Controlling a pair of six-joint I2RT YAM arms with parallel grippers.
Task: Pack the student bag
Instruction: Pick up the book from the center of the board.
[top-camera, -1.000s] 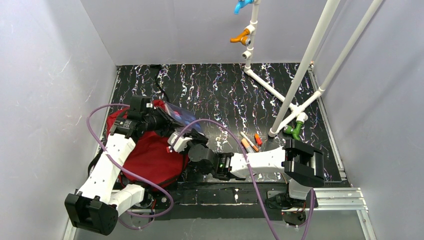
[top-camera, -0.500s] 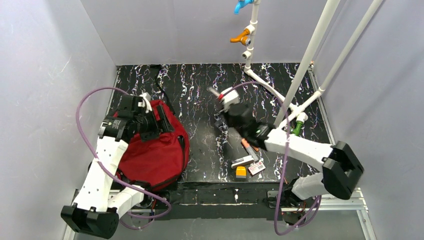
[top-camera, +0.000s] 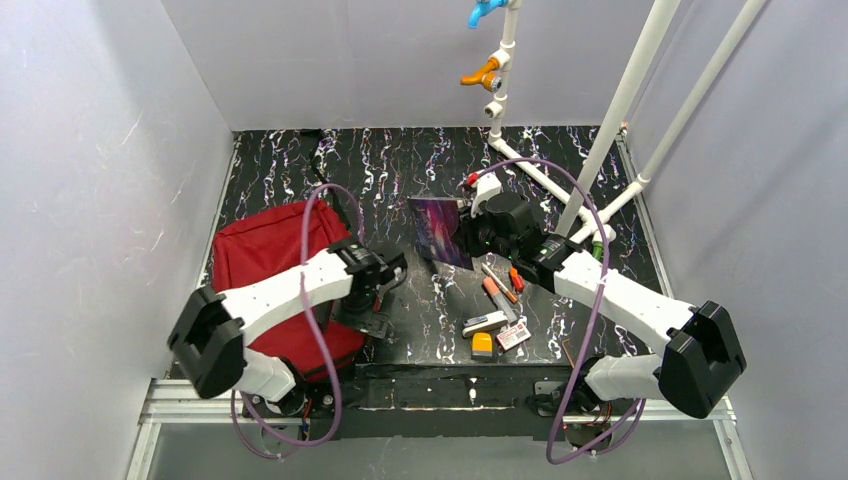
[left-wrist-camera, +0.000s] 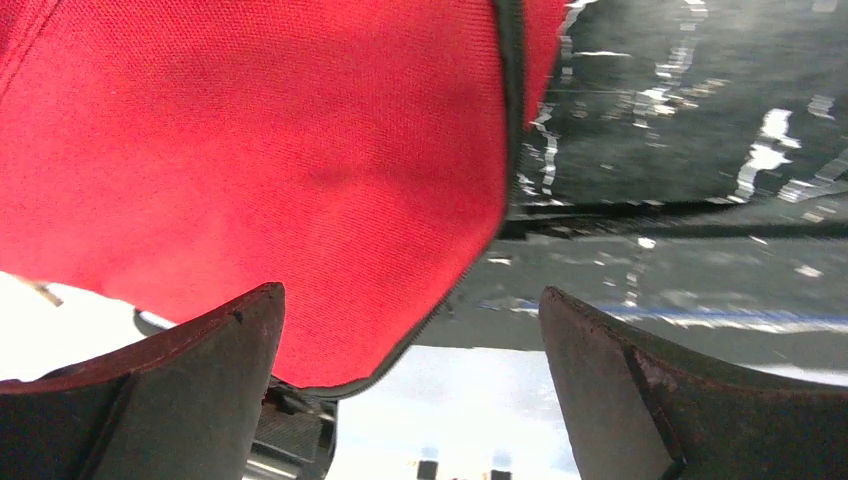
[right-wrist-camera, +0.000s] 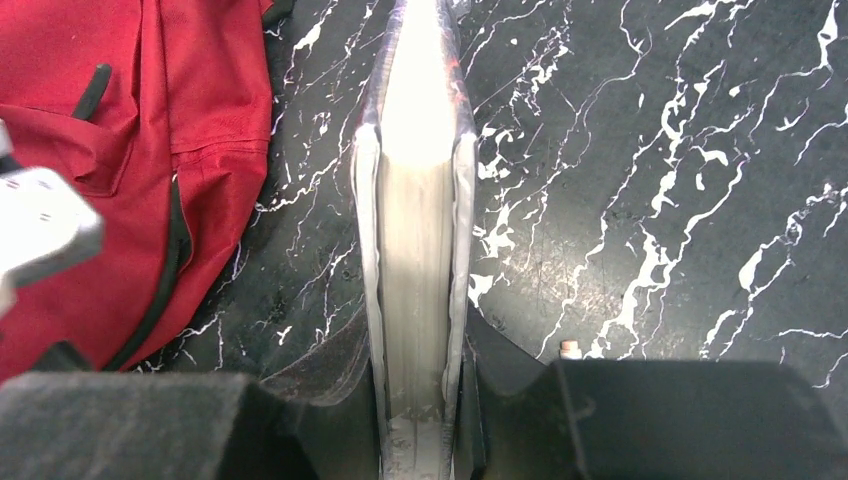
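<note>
The student bag (top-camera: 262, 258) is a dark red backpack lying on the left of the black marbled table. My left gripper (top-camera: 366, 318) hangs at its near right corner, open. In the left wrist view its fingers (left-wrist-camera: 180, 390) stand wide apart, nothing between them, with the red fabric (left-wrist-camera: 250, 150) and its zip edge just beyond. My right gripper (top-camera: 472, 232) is shut on a book with a purple cover (top-camera: 440, 232), held on edge over the table's middle. In the right wrist view the book (right-wrist-camera: 415, 230) shows edge-on, clamped between both fingers, and the bag (right-wrist-camera: 130, 150) lies to its left.
Markers (top-camera: 497, 285) lie right of centre, with small items (top-camera: 485, 322) and an orange block (top-camera: 482, 345) near the front edge. A white pipe frame (top-camera: 600, 140) with coloured fittings stands at the back right. Grey walls close in on three sides.
My left gripper has opened and swung from the bag's far side to its near right corner. The bag lies flatter. My right gripper now holds the book over the table's middle.
</note>
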